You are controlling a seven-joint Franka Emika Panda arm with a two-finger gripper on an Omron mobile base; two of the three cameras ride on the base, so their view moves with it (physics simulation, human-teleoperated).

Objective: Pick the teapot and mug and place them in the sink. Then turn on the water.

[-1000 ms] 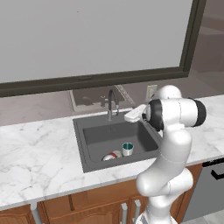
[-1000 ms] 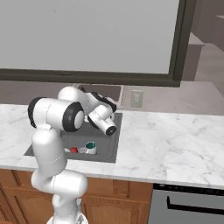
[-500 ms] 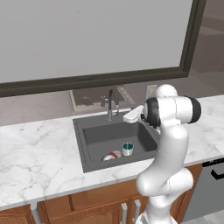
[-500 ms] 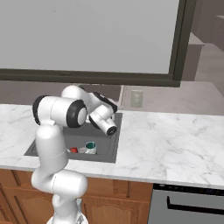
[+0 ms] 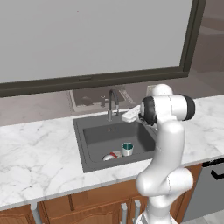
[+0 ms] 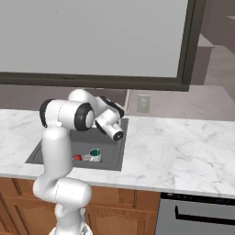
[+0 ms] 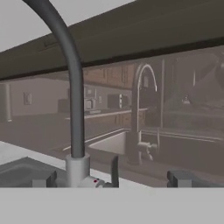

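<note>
The dark sink [image 5: 89, 131] set in the marble tabletop [image 5: 35, 157] holds the teal-lined mug [image 5: 127, 148] beside the silver-and-red teapot [image 5: 112, 155], both near its front wall. The fingers [image 7: 177, 178], spread apart and empty, face the tap [image 7: 72, 96] at the sink's back edge.

Lighting: even, soft, flat render; you get no glare and only faint shadows. Base views sharp; hand view dim, brownish, slightly hazy.
</note>
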